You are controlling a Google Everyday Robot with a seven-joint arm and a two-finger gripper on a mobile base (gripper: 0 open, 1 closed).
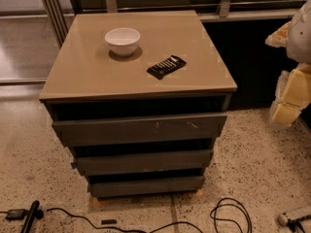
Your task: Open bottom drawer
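Cabinet (87, 76) sits on the floor (262, 154), three drawers stacked in its front, bottom drawer (146, 186) lowest, under the other two. On top: bowl (122, 41) toward back-left, snack bar (166, 66) just right of and in front of it. Gripper (278, 76) hangs right of the cabinet, well apart, jaws spread; cables (231, 212) lie on the floor in front.

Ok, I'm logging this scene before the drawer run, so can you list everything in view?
cabinet: one, tan top, centre, standing on the speckled floor
widest drawer front: one, dark grey, pale scratches, uppermost
middle drawer front: one, dark grey, below it
bottom drawer: one, dark grey, narrowest, lowest
bowl: one, white, cabinet top, back left
packet: one, black, cabinet top, right of the bowl
cables: several, black, floor in front
gripper: one, pale yellow, right edge, apart from the cabinet
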